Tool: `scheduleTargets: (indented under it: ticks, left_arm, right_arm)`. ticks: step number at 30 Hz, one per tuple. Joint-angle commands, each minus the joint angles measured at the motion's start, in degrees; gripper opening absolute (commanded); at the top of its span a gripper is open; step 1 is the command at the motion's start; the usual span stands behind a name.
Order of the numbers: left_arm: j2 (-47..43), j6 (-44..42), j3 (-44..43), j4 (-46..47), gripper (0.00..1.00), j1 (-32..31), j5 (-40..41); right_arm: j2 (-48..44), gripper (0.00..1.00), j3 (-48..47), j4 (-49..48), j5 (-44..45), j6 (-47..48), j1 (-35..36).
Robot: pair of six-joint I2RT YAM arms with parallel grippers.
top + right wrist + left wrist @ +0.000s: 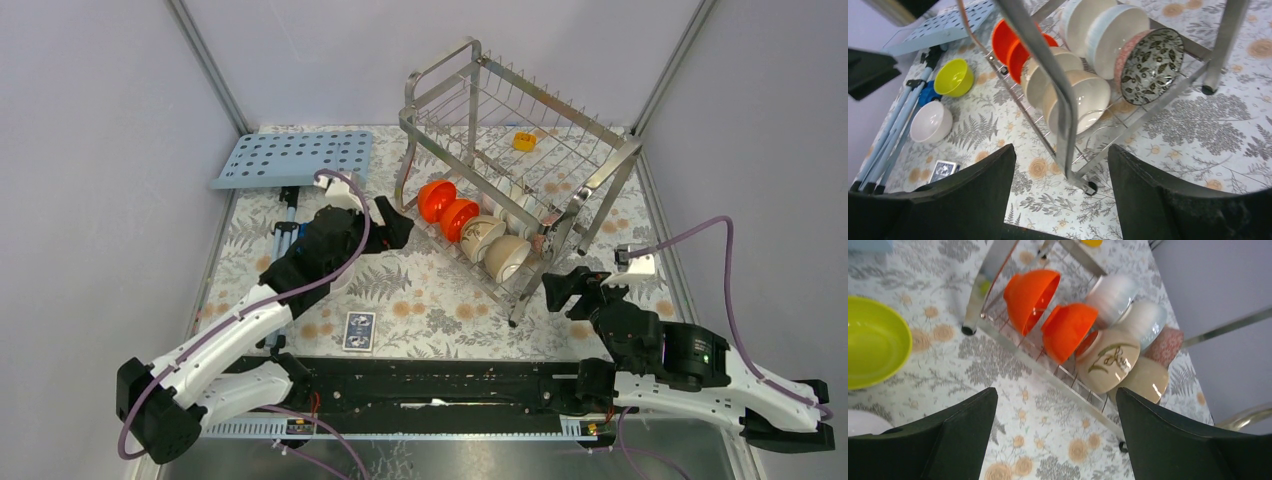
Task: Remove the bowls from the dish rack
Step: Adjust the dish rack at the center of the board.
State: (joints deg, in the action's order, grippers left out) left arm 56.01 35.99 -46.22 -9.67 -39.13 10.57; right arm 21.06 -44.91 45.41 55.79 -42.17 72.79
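The steel dish rack (520, 170) stands at the back right. Its lower tier holds two orange-red bowls (447, 208), two beige bowls (495, 247) and white bowls (1100, 27) on edge, with a dark patterned bowl (1148, 57) at the end. A yellow-green bowl (954, 77) and a white bowl (932, 121) sit upright on the table. My left gripper (392, 226) hovers open just left of the orange bowls, with only tablecloth between its fingers (968, 425). My right gripper (568, 288) is open beside the rack's front corner post (1063, 120), not touching it.
A light-blue perforated tray (295, 158) lies at the back left on a blue stand (893, 125). A card deck (359, 331) lies near the front. A small yellow block (524, 141) rests on the table behind the rack. Walls close in on both sides.
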Motion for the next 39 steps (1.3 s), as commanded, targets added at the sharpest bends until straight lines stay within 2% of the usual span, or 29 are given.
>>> scheduleTargets:
  ticks: [1, 4, 8, 13, 17, 23, 39]
  left_arm:
    - [1.1, -2.5, -3.8, 5.0, 0.93, 0.7, 2.2]
    - [0.9, -2.1, -2.4, 5.6, 0.93, 0.7, 1.4]
    - [-0.6, -1.3, 0.0, 4.9, 0.93, 0.8, 1.0]
    - [-2.9, -0.2, 2.3, 4.1, 0.93, 0.8, 0.5]
    - [-3.7, 1.4, 4.1, 4.4, 0.93, 0.9, -0.8]
    - [-4.2, 2.8, 5.4, 4.5, 0.93, 0.8, -2.4]
    - [-7.3, 2.4, 6.7, 2.3, 0.93, 0.8, -1.3]
  right_arm:
    - [0.2, 0.75, 0.7, -8.3, -4.1, 7.9, -0.2]
    - [2.9, 0.75, 0.3, -7.9, -1.2, 8.0, -0.2]
    - [8.6, 0.70, -1.5, -6.0, 3.8, 6.8, -0.2]
    - [12.7, 0.71, -2.4, -7.4, 5.4, 6.6, -1.7]
    - [13.1, 0.70, -0.5, -10.5, 1.1, 7.6, -7.5]
    - [13.6, 0.66, 3.0, -20.2, -9.3, 11.7, -16.8]
    - [20.6, 0.41, 4.6, -30.9, -18.4, 15.2, -27.2]
